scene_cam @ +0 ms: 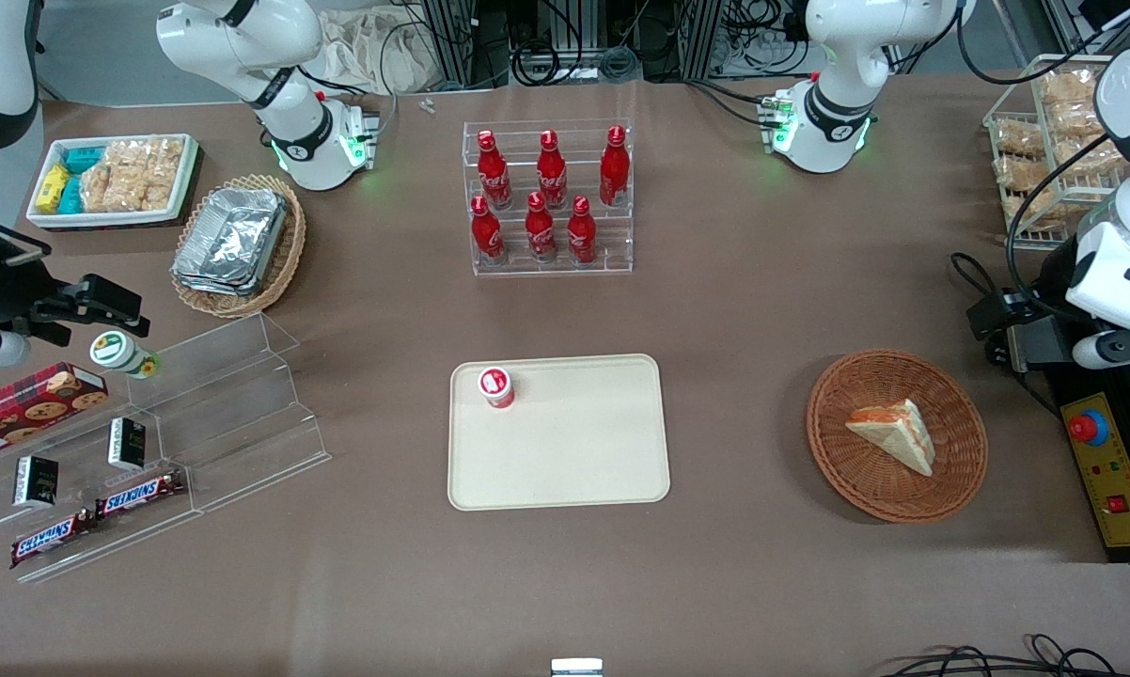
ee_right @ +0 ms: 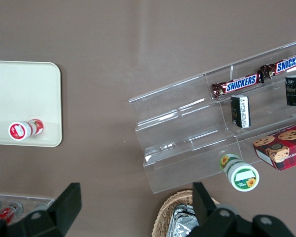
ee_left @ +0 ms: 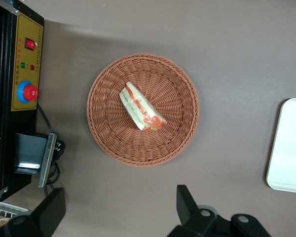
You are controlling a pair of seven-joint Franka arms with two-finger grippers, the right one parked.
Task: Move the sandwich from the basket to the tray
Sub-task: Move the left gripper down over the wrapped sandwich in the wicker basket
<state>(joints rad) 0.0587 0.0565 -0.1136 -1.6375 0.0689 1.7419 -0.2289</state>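
In the basket (scene_cam: 896, 435), the sandwich (scene_cam: 894, 435) waits untouched.
It lies on its side at the basket's middle, filling edge up, well apart from the tray (scene_cam: 558, 470), which carries only a small red-capped cup (scene_cam: 495, 386). The end effector (ee_left: 121, 212) hovers high over the surface beside the basket, fingers (ee_left: 187, 202) spread wide, apparently ready to descend.

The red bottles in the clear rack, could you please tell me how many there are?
6. Three stand on the upper step. Three stand on the lower step, nearer the front camera. None looks hidden. The pincer hangs open near the wicker basket.
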